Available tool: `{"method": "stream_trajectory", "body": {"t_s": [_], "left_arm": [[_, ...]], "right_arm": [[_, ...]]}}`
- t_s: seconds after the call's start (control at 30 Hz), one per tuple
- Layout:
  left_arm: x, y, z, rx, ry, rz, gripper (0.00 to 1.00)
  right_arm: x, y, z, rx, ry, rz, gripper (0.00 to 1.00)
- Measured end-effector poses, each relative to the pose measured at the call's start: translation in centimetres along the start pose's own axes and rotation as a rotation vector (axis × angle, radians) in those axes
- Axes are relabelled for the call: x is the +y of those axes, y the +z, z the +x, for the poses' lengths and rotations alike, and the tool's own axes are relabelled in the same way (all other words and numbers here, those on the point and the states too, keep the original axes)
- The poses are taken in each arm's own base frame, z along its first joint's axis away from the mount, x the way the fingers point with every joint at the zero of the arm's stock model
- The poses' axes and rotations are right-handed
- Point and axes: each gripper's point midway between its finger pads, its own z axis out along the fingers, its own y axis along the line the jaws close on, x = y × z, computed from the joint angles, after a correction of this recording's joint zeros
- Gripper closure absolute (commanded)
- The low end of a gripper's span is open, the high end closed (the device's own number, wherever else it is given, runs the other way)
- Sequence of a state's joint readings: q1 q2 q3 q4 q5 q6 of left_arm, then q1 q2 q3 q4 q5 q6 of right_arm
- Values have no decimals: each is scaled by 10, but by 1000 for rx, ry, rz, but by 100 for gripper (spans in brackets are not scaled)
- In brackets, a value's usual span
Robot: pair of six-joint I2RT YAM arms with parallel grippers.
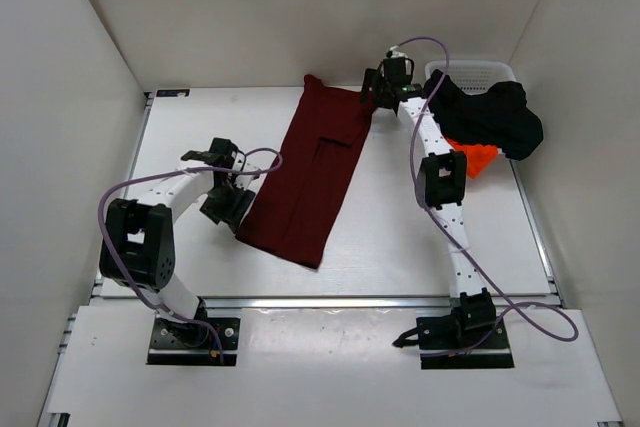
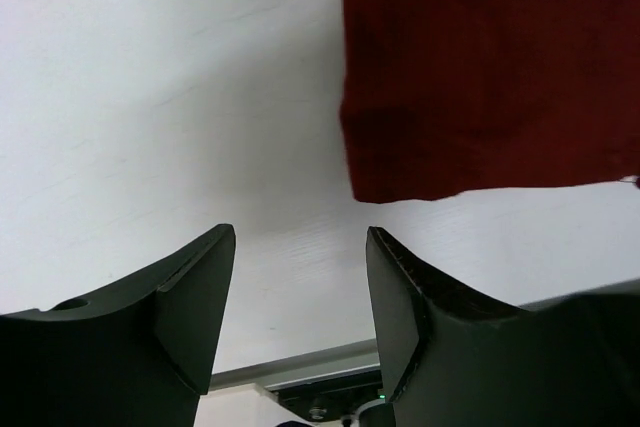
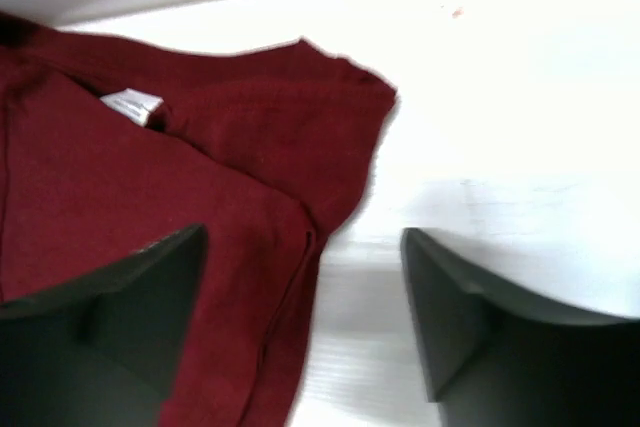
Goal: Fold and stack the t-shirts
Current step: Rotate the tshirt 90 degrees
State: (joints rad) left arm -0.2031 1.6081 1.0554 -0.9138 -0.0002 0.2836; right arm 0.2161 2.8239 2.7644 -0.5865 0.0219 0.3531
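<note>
the maroon shirt [image 1: 318, 175] lies on the table [image 1: 200, 127] folded into 1 long strip, not yet halved. my left hand [image 2: 300, 247] gapes empty by its hem, my right hand [image 3: 303, 237] likewise at the collar. the black shirt [image 1: 490, 115] and orange shirt [image 1: 472, 159] wait unfolded at the basket [image 1: 480, 69].

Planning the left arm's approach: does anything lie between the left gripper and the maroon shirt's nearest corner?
Nothing does. In the left wrist view, only bare white table separates the open left gripper from the maroon shirt corner.

Maroon shirt [image 1: 315, 172] folded lengthwise; black shirt [image 1: 490, 117] heaped atop orange shirt [image 1: 475, 159].
</note>
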Motion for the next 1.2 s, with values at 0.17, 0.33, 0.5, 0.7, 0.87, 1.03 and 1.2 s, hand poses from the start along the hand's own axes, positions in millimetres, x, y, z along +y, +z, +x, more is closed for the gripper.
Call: {"method": "stream_trajectory", "body": {"t_s": [0.17, 0.33, 0.5, 0.7, 0.87, 1.03, 1.2], "left_arm": [[-7, 0, -1, -14, -66, 62, 34], [-8, 6, 0, -53, -111, 38, 31], [-2, 3, -17, -143, -196, 48, 32], [6, 0, -31, -210, -264, 87, 32], [-9, 1, -39, -228, -226, 114, 32], [-16, 3, -41, -230, -242, 137, 36], [-28, 17, -38, -185, -259, 170, 43]], "right_arm": [[7, -30, -24, -34, -98, 57, 0], [57, -111, -65, -135, -241, 169, 1], [138, -272, -88, -277, -399, 240, 1], [132, -416, 37, -118, -415, 27, 1], [83, -399, 191, 172, -295, 13, 7], [67, -361, 332, 489, -287, 66, 16], [117, -353, 336, 467, -129, -99, 24]]}}
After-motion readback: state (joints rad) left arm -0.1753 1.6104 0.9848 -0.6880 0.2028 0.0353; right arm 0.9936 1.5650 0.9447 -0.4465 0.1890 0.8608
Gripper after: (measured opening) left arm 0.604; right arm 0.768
